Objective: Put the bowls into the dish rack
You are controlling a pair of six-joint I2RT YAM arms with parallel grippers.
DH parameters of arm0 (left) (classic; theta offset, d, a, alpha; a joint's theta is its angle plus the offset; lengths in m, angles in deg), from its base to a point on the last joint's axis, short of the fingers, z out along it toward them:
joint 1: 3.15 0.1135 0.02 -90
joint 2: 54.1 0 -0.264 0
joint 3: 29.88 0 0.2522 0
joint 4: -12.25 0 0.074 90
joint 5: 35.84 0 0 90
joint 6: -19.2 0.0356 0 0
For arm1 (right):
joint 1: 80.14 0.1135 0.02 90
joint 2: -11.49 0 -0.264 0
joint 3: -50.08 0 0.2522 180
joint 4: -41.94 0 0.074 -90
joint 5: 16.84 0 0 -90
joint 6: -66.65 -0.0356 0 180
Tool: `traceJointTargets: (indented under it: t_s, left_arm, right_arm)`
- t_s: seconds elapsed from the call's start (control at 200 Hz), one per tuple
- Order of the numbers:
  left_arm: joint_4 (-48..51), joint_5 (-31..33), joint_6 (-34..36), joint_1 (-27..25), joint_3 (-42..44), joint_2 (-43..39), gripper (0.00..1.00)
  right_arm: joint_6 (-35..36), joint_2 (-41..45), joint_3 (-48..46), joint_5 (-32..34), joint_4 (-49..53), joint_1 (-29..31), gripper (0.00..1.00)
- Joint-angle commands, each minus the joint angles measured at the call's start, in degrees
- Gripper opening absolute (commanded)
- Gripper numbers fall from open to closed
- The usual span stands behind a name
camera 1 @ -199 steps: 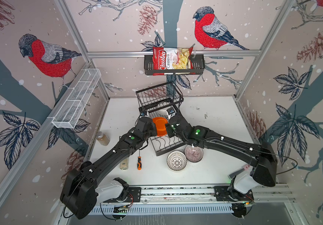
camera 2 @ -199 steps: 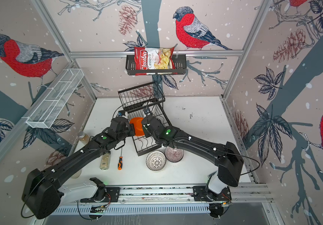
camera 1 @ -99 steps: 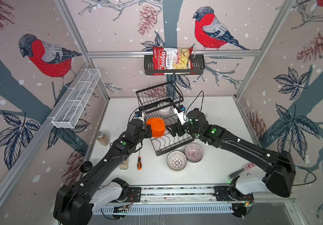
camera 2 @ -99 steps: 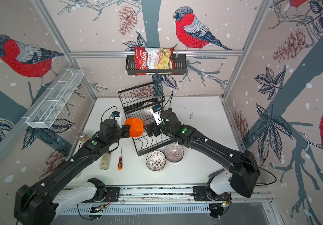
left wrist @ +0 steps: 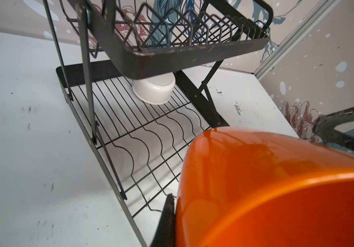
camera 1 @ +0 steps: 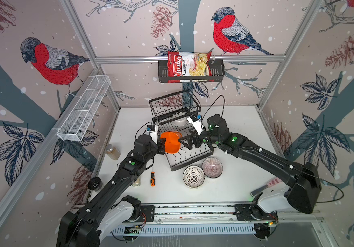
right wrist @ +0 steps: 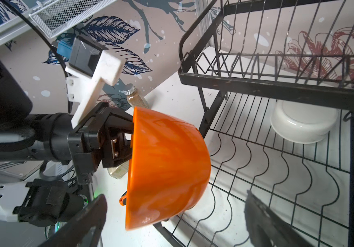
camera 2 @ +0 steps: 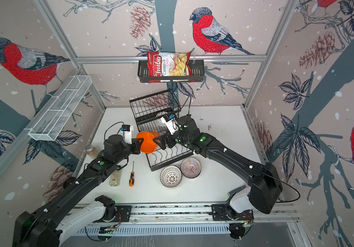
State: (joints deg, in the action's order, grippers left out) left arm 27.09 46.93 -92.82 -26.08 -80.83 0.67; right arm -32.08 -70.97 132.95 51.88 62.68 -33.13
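My left gripper (camera 1: 161, 145) is shut on the rim of an orange bowl (camera 1: 170, 142), held on its side above the front left part of the black dish rack (camera 1: 190, 155). In the left wrist view one finger (left wrist: 167, 213) presses the bowl's (left wrist: 268, 181) outer wall. My right gripper (camera 1: 183, 142) stands open just right of the bowl, not touching it; its fingers (right wrist: 82, 218) flank the bowl (right wrist: 167, 171) with wide gaps. A white bowl (left wrist: 154, 89) lies upside down on the lower tray under the upper basket (camera 1: 174, 104). On the table in front of the rack sit a black-and-white bowl (camera 1: 193, 176) and a purple-striped bowl (camera 1: 212, 167).
An orange-handled screwdriver (camera 1: 152, 179) and a glass bottle (camera 2: 115, 178) lie left of the rack by my left arm. A spice jar (camera 1: 113, 151) stands near the left wall. A wall basket holds a chips bag (camera 1: 188, 66); a white mesh tray (camera 1: 84, 109) hangs left.
The right gripper has opened, let go of the orange bowl and drawn back to the right. The left gripper keeps the bowl and has shifted slightly left with it.
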Motion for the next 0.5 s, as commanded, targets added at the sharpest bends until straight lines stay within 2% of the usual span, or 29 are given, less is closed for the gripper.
traceJointTargets:
  t_s: [0.0, 0.28, 0.495]
  left_arm:
    - [-8.8, -6.5, 1.0, 1.4, 0.8, -0.6, 0.0]
    - [-15.0, -14.1, -0.6, 3.9, 1.5, 0.3, 0.0]
    - [-18.4, -16.5, -2.3, 4.1, 1.7, 1.0, 0.0]
  right_arm:
    - [1.3, 1.0, -0.2, -6.0, -2.0, -0.9, 0.99]
    - [1.9, 1.2, -0.2, -11.2, -1.6, -1.8, 0.99]
    - [0.6, 1.0, -0.4, -12.2, -1.9, -2.4, 1.0]
